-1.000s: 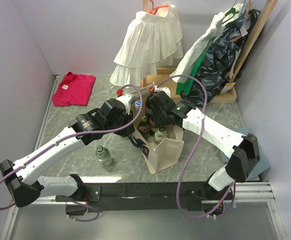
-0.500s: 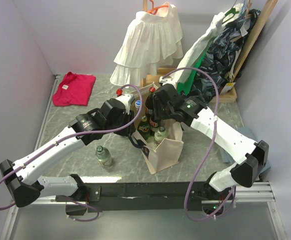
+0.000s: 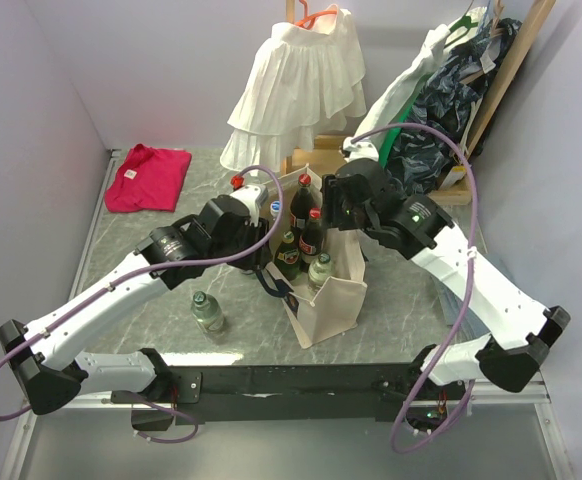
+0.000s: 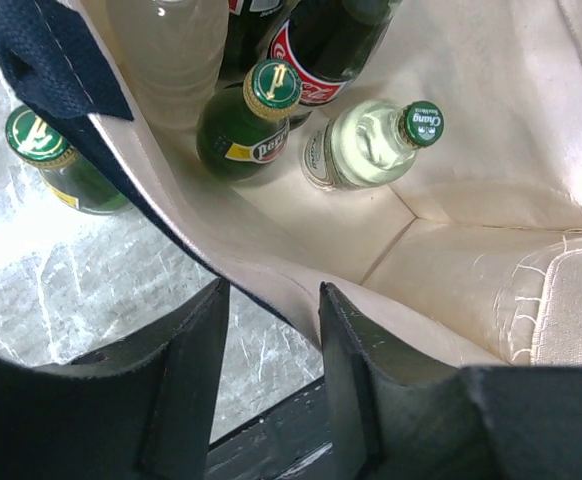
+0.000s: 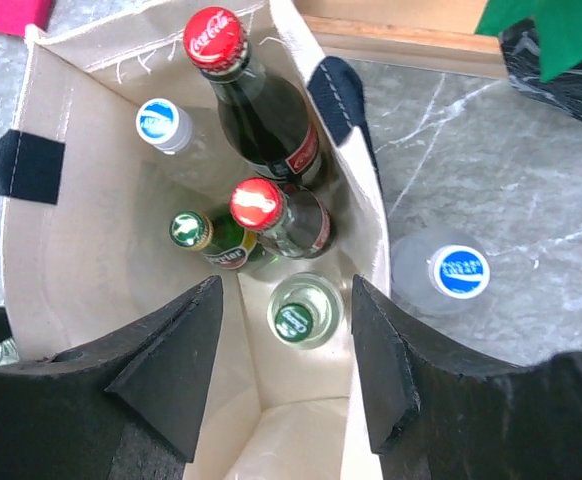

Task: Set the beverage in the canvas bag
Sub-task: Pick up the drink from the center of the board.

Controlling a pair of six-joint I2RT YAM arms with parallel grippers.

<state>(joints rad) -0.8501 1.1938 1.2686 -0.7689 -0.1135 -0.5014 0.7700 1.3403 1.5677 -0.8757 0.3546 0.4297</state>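
The cream canvas bag (image 3: 336, 305) with navy handles stands upright mid-table. It holds two red-capped cola bottles (image 5: 261, 110), a green bottle (image 5: 211, 240), a clear green-capped bottle (image 5: 306, 310) and a blue-capped clear bottle (image 5: 161, 125). My right gripper (image 3: 333, 222) is open and empty above the bag's mouth, as the right wrist view (image 5: 283, 290) shows. My left gripper (image 4: 273, 295) is open at the bag's near-left side. Its fingers straddle the bag's rim (image 4: 271, 270), which touches one finger.
A green bottle (image 3: 208, 312) stands on the table left of the bag (image 4: 46, 150). A blue-capped bottle (image 5: 441, 275) stands outside the bag's right wall. A red cloth (image 3: 148, 177) lies far left. A white ruffled garment (image 3: 296, 85), hanging clothes (image 3: 441, 90) and a wooden rack (image 3: 321, 165) are behind.
My right gripper has risen out of the bag and moved back to the right, leaving a red-capped cola bottle standing inside. The left arm has not moved.
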